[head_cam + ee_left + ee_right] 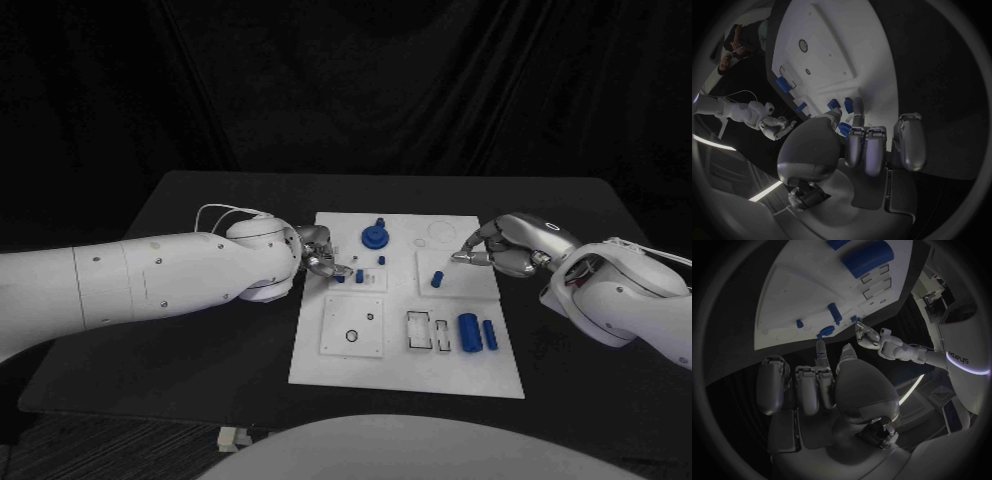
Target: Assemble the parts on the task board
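On the white task board (404,370), the left hand (320,262) hovers above small blue parts (340,279) at its left-centre, apparently empty; the right hand (498,250), fingers curled and seemingly empty, hovers beside the board's right edge.

White task board (405,372) lies mid-table; blue parts (469,331) lie near its right edge, a round one (376,237) near its far edge.

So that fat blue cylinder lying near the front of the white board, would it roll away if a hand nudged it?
Probably. The blue cylinder lies on its side on the flat task board, so a sideways push would likely roll it. It looks rigid and smooth, so it may slip in a loose grasp. The slimmer blue piece beside it might stop it.
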Controlling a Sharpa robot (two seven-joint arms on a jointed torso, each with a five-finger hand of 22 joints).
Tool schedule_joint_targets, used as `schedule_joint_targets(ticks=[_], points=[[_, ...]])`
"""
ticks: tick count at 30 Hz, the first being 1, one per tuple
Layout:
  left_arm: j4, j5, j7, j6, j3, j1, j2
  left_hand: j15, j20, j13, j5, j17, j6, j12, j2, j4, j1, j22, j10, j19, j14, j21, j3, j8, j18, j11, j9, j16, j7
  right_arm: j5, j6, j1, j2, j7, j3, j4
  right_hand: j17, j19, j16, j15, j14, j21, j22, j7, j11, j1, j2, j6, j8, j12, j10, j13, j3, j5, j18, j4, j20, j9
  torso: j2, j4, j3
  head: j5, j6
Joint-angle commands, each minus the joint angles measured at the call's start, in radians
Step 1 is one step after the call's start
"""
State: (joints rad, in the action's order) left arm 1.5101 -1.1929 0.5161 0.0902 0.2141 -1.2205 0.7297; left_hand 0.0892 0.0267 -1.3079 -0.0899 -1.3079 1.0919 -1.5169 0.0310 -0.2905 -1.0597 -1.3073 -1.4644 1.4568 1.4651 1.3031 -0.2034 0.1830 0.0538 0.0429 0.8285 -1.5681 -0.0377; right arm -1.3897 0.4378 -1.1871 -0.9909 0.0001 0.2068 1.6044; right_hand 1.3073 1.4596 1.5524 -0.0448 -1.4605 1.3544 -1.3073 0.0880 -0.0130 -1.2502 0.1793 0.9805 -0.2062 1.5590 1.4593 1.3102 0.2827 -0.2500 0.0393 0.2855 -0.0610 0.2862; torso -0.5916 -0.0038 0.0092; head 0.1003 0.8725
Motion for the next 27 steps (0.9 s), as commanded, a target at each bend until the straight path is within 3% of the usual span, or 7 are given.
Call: schedule_joint_targets(ticks=[1, 5, 6, 9, 15, 27], points=[[-0.001, 0.001, -0.012, -0.013, 0.0, 0.002, -0.003, -0.006, 0.004, -0.211, 0.023, -0.263, 0.007, 0.006, -0.01, -0.001, 0.046, -0.189, -0.072, -0.002, 0.106, -0.005, 0.042, 0.009, 0.002, -0.007, 0.002, -0.003, 0.001, -0.002, 0.007, 0.002, -0.002, -0.002, -0.001, 0.002, 0.237, -0.001, -0.004, -0.002, -0.101, -0.007, -0.191, 0.003, -0.002, -0.009, -0.001, 0.006, -0.005, -0.005, 0.096, 0.242, 0.005, -0.006, 0.015, 0.002, -0.002, 0.001, 0.0, 0.0005, 0.0003, 0.0, 0.0], [-0.003, 0.001, -0.012, -0.016, 0.0, 0.002, -0.005, -0.006, 0.004, -0.21, 0.034, -0.263, -0.001, 0.007, -0.024, -0.002, 0.098, -0.189, -0.071, -0.002, 0.106, -0.007, 0.087, 0.02, 0.002, -0.008, 0.015, -0.003, 0.001, -0.002, 0.006, 0.002, -0.001, -0.002, -0.001, 0.001, 0.237, -0.001, -0.004, -0.002, -0.101, -0.007, -0.191, 0.003, -0.002, -0.009, -0.001, 0.006, -0.005, -0.005, 0.096, 0.242, 0.005, -0.006, 0.015, 0.002, -0.002, 0.001, 0.0, 0.0002, 0.0002, 0.001, 0.0], [-0.004, 0.001, -0.012, -0.016, 0.0, 0.002, -0.006, -0.006, 0.004, -0.209, 0.036, -0.263, -0.016, 0.007, -0.038, -0.002, 0.131, -0.189, -0.07, -0.002, 0.106, -0.008, 0.124, 0.044, 0.003, -0.009, 0.04, -0.003, 0.003, -0.002, 0.006, 0.003, -0.001, -0.003, -0.001, 0.001, 0.237, -0.001, -0.004, -0.002, -0.101, -0.007, -0.191, 0.003, -0.002, -0.009, -0.001, 0.006, -0.005, -0.005, 0.096, 0.242, 0.005, -0.006, 0.015, 0.002, -0.002, 0.001, 0.0, 0.0, 0.0001, 0.001, 0.0], [-0.006, 0.001, -0.015, -0.014, 0.0, 0.002, -0.008, -0.004, 0.002, -0.208, 0.036, -0.263, -0.018, 0.008, -0.052, -0.002, 0.145, -0.189, -0.07, -0.002, 0.106, -0.007, 0.161, 0.087, 0.003, -0.003, 0.08, -0.003, 0.006, -0.002, 0.005, 0.003, 0.0, -0.003, -0.001, 0.001, 0.237, -0.001, -0.004, -0.002, -0.101, -0.007, -0.191, 0.003, -0.002, -0.009, -0.001, 0.006, -0.005, -0.005, 0.096, 0.242, 0.005, -0.006, 0.015, 0.002, -0.002, 0.001, 0.0, 0.0002, 0.0002, 0.001, 0.0], [-0.009, 0.041, -0.022, -0.008, 0.0, 0.002, -0.011, 0.0, -0.001, -0.209, 0.038, -0.263, -0.033, 0.006, -0.069, -0.001, 0.142, -0.19, -0.071, -0.001, 0.106, -0.006, 0.204, 0.139, 0.002, 0.001, 0.133, -0.003, 0.013, -0.002, 0.004, 0.003, 0.0, -0.003, 0.0, 0.0, 0.238, -0.001, -0.004, -0.002, -0.101, -0.006, -0.191, 0.003, -0.003, -0.01, -0.001, 0.006, -0.005, -0.004, 0.097, 0.243, 0.006, -0.006, 0.015, 0.002, -0.002, 0.001, 0.0, 0.0001, 0.0001, 0.002, 0.0], [-0.011, 0.075, -0.037, -0.006, 0.0, 0.003, -0.016, 0.002, -0.003, -0.211, 0.033, -0.263, -0.049, 0.005, -0.088, 0.002, 0.096, -0.19, -0.072, 0.0, 0.106, -0.003, 0.233, 0.182, 0.002, 0.004, 0.174, -0.003, 0.017, -0.002, 0.003, 0.003, 0.001, -0.004, 0.0, 0.0, 0.238, -0.001, -0.004, -0.002, -0.101, -0.006, -0.191, 0.003, -0.003, -0.01, -0.001, 0.006, -0.005, -0.004, 0.097, 0.243, 0.006, -0.006, 0.015, 0.002, -0.002, 0.001, 0.0, 0.0002, 0.0002, 0.001, 0.0]])
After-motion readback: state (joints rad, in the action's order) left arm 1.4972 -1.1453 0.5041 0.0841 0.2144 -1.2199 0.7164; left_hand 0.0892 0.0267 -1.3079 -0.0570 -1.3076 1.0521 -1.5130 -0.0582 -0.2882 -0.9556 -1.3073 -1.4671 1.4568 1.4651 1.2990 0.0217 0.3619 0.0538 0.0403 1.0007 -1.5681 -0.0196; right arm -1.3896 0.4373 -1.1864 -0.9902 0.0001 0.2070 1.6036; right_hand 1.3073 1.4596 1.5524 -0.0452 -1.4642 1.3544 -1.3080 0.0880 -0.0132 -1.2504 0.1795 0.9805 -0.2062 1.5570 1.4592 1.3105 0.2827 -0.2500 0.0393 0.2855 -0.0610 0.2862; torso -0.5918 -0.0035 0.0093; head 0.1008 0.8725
